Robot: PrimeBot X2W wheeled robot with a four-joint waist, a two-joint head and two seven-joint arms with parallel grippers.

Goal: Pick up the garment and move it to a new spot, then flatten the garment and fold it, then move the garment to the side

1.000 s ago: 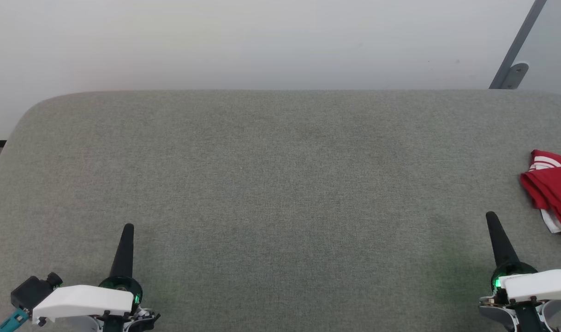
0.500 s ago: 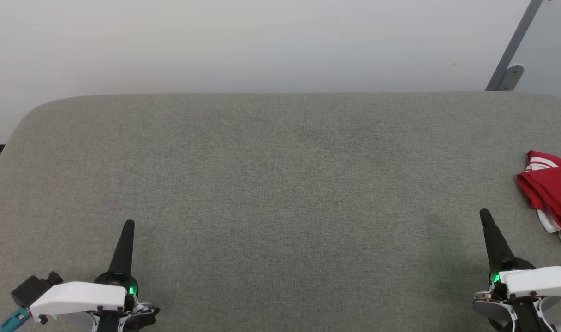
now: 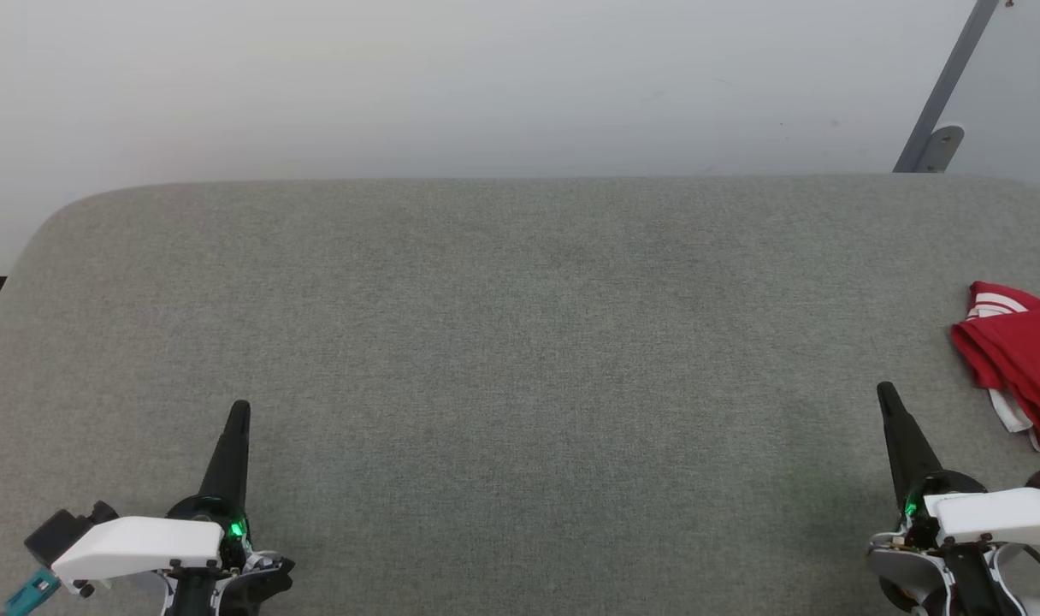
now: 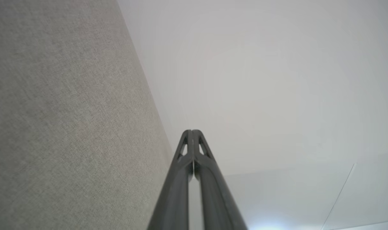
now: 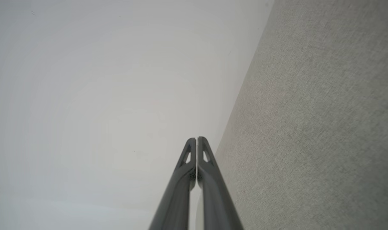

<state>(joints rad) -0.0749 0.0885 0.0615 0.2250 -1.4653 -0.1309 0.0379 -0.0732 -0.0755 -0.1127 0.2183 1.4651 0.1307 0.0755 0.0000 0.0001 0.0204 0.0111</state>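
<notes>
— Garment (image 3: pixel 1020 359)?
— Folded in a soft red bundle at the far right edge of the head view, cut off by the frame. Matte knit in loose folds, with red-and-white striped trim along the top fold and a white band hanging from the lower edge. Lying on the padded surface (image 3: pixel 520 342), touched by nothing.
— Nearest gripper?
— Right gripper (image 3: pixel 884 389), near the bundle but apart from it, to its left and a little closer to the robot. Long dark tapered fingers pressed together into one slim spike, holding nothing. Right wrist view: right gripper (image 5: pixel 196 139) as two smooth dark fingers meeting tip to tip, with small triangular cut-outs just below the tips.
— And the other?
— Left gripper (image 3: pixel 239 409), well apart from the bundle, at the lower left. Also closed to a single point, empty. Left wrist view: left gripper (image 4: pixel 191 131) with tips together, only a hairline seam between. Glossy white cover (image 3: pixel 139 543) behind it, green light (image 3: pixel 233 530) at the base.
— Surface?
— Grey-green woven fabric, fine flecked weave, flat, with rounded far corners. Beyond it a plain pale wall (image 3: pixel 486 85), smooth and matte. At upper right a slanted grey metal strut (image 3: pixel 948 94) ending in a rounded bracket (image 3: pixel 937 147).
</notes>
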